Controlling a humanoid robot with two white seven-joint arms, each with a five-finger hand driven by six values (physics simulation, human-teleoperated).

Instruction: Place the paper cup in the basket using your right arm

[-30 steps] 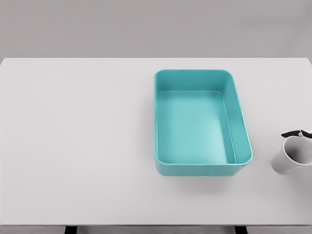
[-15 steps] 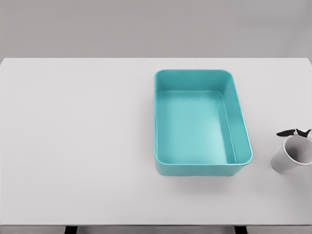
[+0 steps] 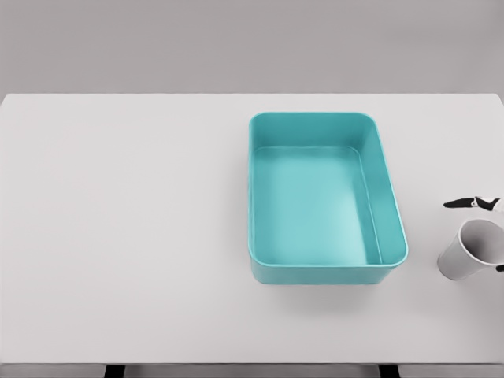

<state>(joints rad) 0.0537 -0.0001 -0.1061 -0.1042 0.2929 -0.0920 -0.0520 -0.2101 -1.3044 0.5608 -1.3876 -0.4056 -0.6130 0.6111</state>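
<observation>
At the right edge, head view: the paper cup (image 3: 470, 252) is seen tilted on the white table (image 3: 126, 228), its open mouth turned up and to the right, partly cut off by the frame.
Cup handling: it is judged to be very light, thin-walled and easily crushed or tipped; a gentle hold across the side wall near the rim, with fingers on opposite sides, is judged safest.
Cup surface: a smooth paper wall is suggested, so some slip under a loose hold is to be expected.
Right hand (image 3: 476, 203): only a dark fingertip and a white segment are seen, just above the cup's rim; a second dark tip is glimpsed at the frame edge beside the cup's lower right.
Hand opening: the two tips are seen apart, with the cup mouth between them, but most of the hand is cut off, so how far it is spread cannot be told.
Contact: whether the cup is touched or held cannot be told.
Basket (image 3: 390, 189): the teal rectangular basket is seen to the left of the cup, near but apart from it, with nothing inside.
Left hand: not seen in this view.
</observation>
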